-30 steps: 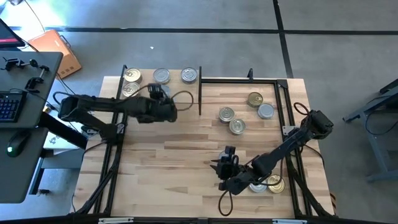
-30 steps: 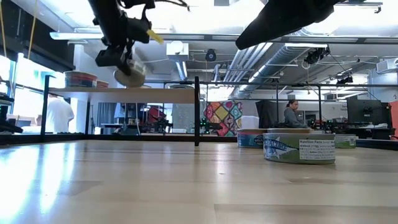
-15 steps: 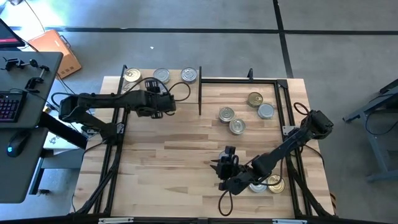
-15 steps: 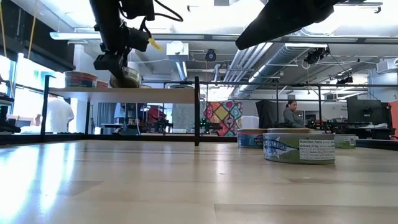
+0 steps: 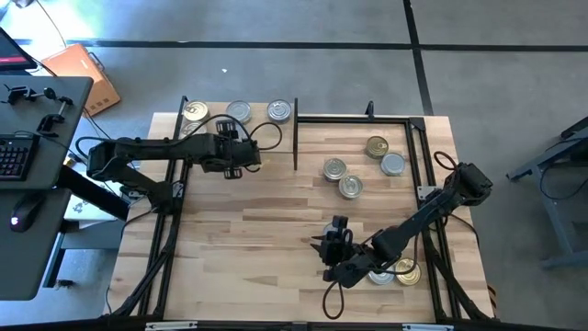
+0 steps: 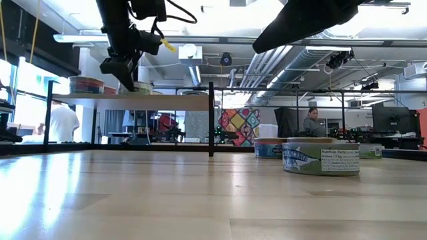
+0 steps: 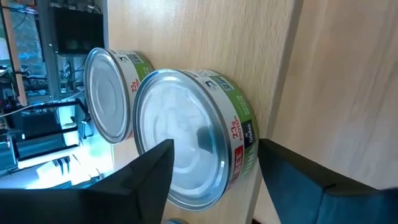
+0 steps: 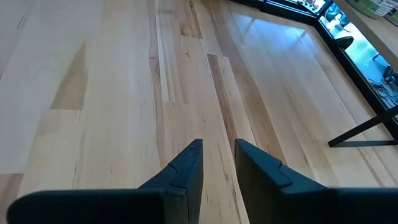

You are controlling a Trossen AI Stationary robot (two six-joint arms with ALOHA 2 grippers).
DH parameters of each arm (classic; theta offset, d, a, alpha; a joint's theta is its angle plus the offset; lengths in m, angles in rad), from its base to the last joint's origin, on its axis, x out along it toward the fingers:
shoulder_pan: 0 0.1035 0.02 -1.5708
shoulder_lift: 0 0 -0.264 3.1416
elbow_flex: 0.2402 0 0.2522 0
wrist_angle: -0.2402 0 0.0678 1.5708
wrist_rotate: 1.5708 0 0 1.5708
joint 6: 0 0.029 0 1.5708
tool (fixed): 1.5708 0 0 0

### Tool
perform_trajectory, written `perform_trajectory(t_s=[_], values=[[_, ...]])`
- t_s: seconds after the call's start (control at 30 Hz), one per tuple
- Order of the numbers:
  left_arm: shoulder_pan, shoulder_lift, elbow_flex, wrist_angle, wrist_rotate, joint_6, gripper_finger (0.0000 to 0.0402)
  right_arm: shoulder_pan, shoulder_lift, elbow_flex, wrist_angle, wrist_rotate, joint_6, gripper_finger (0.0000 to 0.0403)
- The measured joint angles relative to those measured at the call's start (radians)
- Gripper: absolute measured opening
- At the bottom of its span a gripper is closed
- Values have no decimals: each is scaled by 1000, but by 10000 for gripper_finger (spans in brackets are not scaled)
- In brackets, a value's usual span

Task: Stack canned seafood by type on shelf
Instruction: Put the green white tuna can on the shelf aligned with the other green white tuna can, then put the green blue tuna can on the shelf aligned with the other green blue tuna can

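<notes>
Left wrist view showed us the step in hand: a silver-topped tin (image 7: 186, 137) set down on the shelf (image 7: 348, 81), just beside a second silver-topped tin (image 7: 109, 93), with our left gripper (image 7: 214, 165) spread around it. Both dark fingers (image 7: 149, 174) stood clear of the rim, so we judged the tin released and resting on the board, not pinched. To finish well, we reckoned the gripper should back straight off along its own line, fingers kept wide, so neither pad clipped the rim and nudged the tin into its neighbour. From the high view, the left gripper (image 5: 241, 150) sat at about ten o'clock on the table (image 5: 276, 230), over the shelf (image 5: 211, 129), where gold-topped and silver-topped tins lined the far edge. Four loose tins (image 5: 349, 187) lay at about one o'clock, near the middle right. Our right gripper (image 5: 323, 250) waited at about five o'clock, low over bare wood, its fingers (image 8: 186, 165) drawn close with a narrow gap and nothing between them; two more tins (image 5: 404, 272) lay just beside that arm.
</notes>
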Motion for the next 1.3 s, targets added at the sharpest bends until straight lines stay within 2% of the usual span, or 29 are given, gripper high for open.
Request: perform_trajectory(t_s=[0.17, 0.33, 0.5, 0.63, 0.77, 0.87, 1.0, 1.1, 1.3], values=[[0, 0, 0, -2, 0, 8, 252, 0, 0, 0, 0, 0, 0, 83], [0, -21, 0, -2, 0, 6, 254, 0, 0, 0, 0, 0, 0, 83], [0, -98, 0, -1, 3, -42, 255, 0, 0, 0, 0, 0, 0, 83], [0, -195, 0, 19, 79, -113, 255, 0, 0, 0, 1, 0, 0, 83], [-16, -287, 0, 95, 237, -172, 255, 0, 0, 0, 1, 0, 0, 83], [-58, -333, -2, 204, 374, -175, 248, 0, 0, 0, 1, 0, 1, 83], [-144, -368, -74, 450, 502, -123, 228, 1, 0, 0, 1, 0, 3, 83], [-216, -366, -162, 659, 542, -89, 210, 11, 0, 0, 0, 0, 2, 83], [-352, -318, -359, 1067, 545, 1, 182, 41, 0, 0, -32, 0, 19, 83]])
